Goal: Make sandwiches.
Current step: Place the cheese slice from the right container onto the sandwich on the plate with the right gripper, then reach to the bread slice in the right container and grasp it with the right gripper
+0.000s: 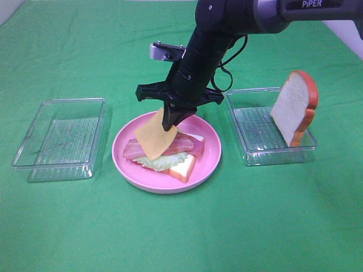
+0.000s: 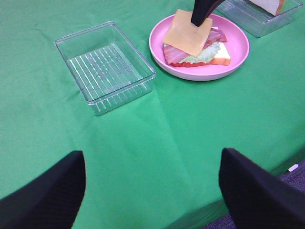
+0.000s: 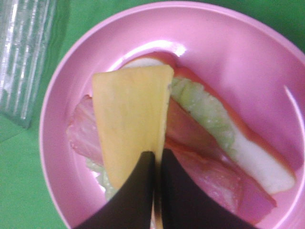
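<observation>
On the pink plate [image 1: 211, 154] lies a stack of a white bread slice [image 1: 185, 166], pale green lettuce [image 1: 160, 162] and pink-red bacon [image 1: 180, 143]. My right gripper [image 1: 172, 121] is shut on one edge of the yellow cheese square [image 1: 152, 139] and holds it tilted over the bacon. The right wrist view shows the fingertips [image 3: 143, 167] pinching the cheese [image 3: 131, 109] above the bacon [image 3: 205, 179] and lettuce [image 3: 205, 112]. A second bread slice [image 1: 294, 106] leans upright in the right tray [image 1: 258, 150]. My left gripper [image 2: 152, 157] is open and empty, near the table's front edge.
An empty clear tray [image 1: 59, 139] sits left of the plate and also shows in the left wrist view [image 2: 105, 67]. Green cloth [image 1: 181, 232] covers the table. The right arm reaches in from the back right, over the plate.
</observation>
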`<act>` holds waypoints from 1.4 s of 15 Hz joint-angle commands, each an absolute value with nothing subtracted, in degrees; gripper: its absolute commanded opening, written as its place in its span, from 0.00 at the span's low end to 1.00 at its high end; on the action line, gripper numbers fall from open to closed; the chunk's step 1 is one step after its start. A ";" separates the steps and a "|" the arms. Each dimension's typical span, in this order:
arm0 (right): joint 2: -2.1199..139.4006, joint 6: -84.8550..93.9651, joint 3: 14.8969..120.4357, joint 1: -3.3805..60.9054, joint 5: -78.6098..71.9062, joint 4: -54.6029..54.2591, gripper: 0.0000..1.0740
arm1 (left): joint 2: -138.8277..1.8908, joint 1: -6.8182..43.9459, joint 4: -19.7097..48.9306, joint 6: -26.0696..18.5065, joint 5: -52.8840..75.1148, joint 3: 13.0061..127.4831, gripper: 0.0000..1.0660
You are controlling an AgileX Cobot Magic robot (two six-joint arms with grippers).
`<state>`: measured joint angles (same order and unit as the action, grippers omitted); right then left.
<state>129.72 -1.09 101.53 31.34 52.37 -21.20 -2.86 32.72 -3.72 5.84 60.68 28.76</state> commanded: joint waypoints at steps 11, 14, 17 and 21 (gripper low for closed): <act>118.32 -3.44 101.41 24.29 60.45 -12.26 0.63 | -2.58 32.89 -3.67 5.90 60.10 28.82 0.70; 113.04 -3.50 101.41 19.08 60.85 -10.83 0.65 | -2.58 32.89 -3.67 5.90 60.10 28.82 0.70; 109.26 -4.58 101.41 13.46 63.88 -4.47 0.65 | -2.58 32.89 -3.67 5.90 60.10 28.82 0.70; 111.55 -5.90 101.36 11.29 69.16 1.26 0.66 | -2.58 32.89 -3.67 5.90 60.10 28.82 0.70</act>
<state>111.21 -5.67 101.53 11.40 68.81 0.57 -2.86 32.72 -3.67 5.84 60.68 28.76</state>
